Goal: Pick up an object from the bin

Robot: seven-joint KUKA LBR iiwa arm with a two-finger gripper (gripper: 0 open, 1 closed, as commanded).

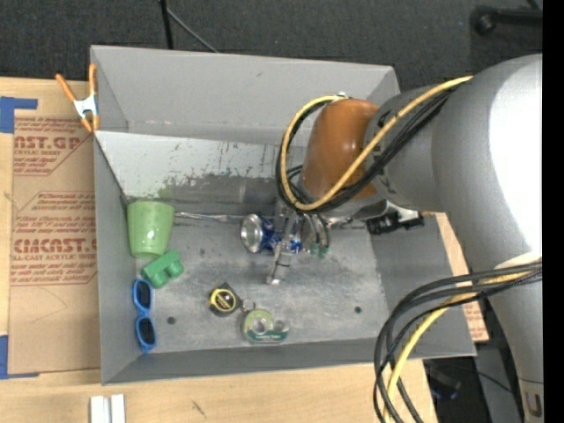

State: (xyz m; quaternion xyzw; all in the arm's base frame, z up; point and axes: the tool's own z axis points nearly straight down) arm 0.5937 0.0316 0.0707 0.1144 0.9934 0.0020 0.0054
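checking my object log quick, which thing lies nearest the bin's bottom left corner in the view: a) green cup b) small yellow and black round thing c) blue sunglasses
c, the blue sunglasses lie along the left wall right at that corner, with the green block and the green cup further up the wall.

In bin: cup far L, sunglasses before it, gripper ctr.
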